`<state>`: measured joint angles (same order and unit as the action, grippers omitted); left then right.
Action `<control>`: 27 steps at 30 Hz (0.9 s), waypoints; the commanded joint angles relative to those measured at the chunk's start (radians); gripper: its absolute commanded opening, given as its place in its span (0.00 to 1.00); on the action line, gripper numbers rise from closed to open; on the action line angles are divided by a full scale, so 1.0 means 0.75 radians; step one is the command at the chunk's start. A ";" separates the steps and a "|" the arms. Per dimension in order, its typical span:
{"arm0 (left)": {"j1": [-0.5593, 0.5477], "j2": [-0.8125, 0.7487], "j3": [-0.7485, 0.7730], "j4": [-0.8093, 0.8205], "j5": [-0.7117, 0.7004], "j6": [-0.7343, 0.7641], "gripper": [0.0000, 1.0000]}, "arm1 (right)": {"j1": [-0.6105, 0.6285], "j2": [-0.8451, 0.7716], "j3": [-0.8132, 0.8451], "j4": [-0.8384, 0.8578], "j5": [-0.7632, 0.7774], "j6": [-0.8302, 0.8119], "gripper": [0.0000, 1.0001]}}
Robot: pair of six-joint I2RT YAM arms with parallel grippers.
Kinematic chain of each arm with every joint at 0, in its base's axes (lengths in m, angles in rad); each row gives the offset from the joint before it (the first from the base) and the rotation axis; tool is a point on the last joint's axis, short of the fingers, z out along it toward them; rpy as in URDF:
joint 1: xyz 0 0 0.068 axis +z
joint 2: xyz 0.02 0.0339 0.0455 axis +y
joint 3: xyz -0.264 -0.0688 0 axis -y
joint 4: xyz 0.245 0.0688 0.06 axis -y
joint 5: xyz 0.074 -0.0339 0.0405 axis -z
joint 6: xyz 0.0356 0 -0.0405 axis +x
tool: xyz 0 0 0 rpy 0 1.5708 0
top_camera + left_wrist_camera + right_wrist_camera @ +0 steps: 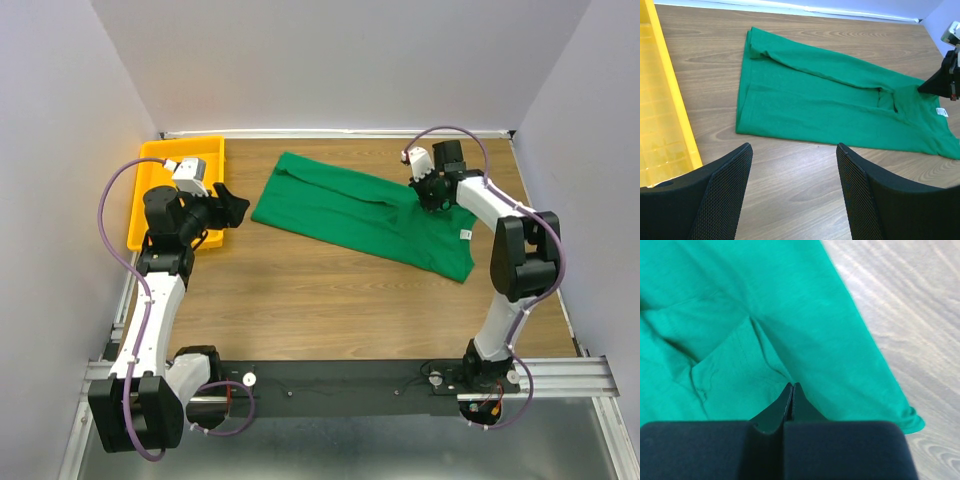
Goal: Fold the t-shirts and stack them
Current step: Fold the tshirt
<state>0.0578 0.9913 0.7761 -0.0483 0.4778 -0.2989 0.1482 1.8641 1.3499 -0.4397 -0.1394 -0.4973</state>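
Observation:
The green t-shirt [350, 210] lies partly folded as a long strip, slanting across the far middle of the table. Its white tag [465, 233] is at the right end. It also shows in the left wrist view [830, 110] and fills the right wrist view [790, 315]. My right gripper [430, 195] is shut, its tips [792, 385] pinching a fold of the shirt near the sleeve; the cloth rises to a small peak there [912, 92]. My left gripper [235, 207] is open and empty [794, 150], over bare table just left of the shirt's left end.
A yellow plastic tray [185, 148] sits at the far left beside my left arm, its rim along the left of the left wrist view [675, 115]. White walls close in the table at the back and sides. Bare wood lies in front of the shirt.

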 commanded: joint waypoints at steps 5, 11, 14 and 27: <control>0.001 0.016 -0.002 0.017 0.050 0.016 0.76 | -0.009 0.112 0.084 0.099 0.178 0.019 0.17; 0.001 0.030 -0.004 0.021 0.062 0.012 0.76 | -0.011 0.063 0.045 0.157 0.237 0.037 0.62; 0.001 0.034 -0.002 0.021 0.064 0.010 0.76 | -0.026 0.000 0.027 0.167 0.215 0.060 0.66; 0.003 0.000 0.000 0.011 0.048 0.008 0.76 | -0.649 -0.013 -0.129 0.151 -0.402 0.315 0.67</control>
<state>0.0578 1.0126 0.7761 -0.0475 0.4919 -0.2993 -0.2230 1.8271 1.2839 -0.3183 -0.2348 -0.3397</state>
